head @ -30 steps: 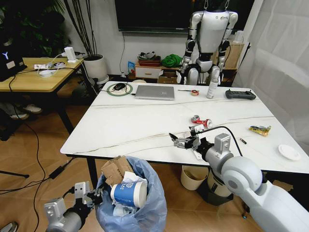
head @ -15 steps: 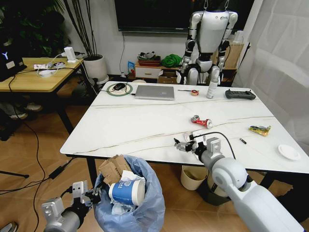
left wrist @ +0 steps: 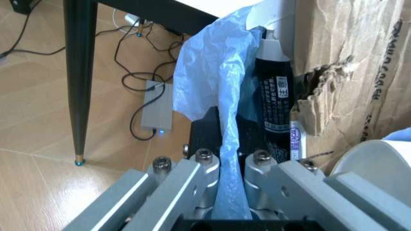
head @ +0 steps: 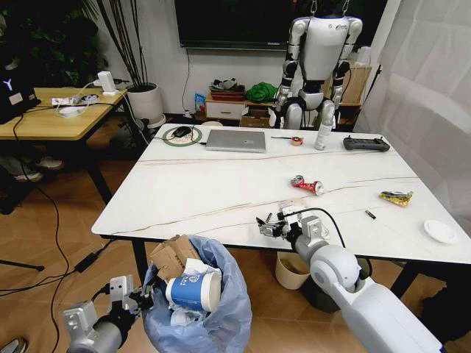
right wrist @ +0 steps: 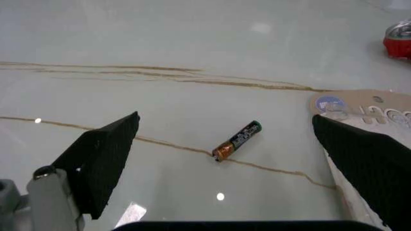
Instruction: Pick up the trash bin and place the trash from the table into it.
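Marble table (head: 221, 187): right gripper (right wrist: 231, 159) spread over battery (right wrist: 237, 141) (left gripper (left wrist: 232, 166) pinches trash bin (head: 213, 309)).

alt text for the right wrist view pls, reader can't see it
The right claw hangs open over the table, its two black fingers flanking a small battery lying on a brown vein. A piece of packaging and a red can lie beyond.

On the counter (head: 199, 187) lie one crushed red can (head: 307, 184), one yellow-green wrapper (head: 396, 197), two batteries (right wrist: 237, 141), one flat card package (right wrist: 366, 109), one laptop (head: 235, 140), one spray bottle (head: 324, 132), one black controller (head: 366, 144), one roll of tape (head: 296, 140) and one white disc (head: 440, 231). One blue-bagged bin (head: 221, 316) holds one blue paper cup (head: 193, 291) and one piece of torn cardboard (head: 174, 257). Two more bins (head: 294, 270) stand under the counter's near edge.
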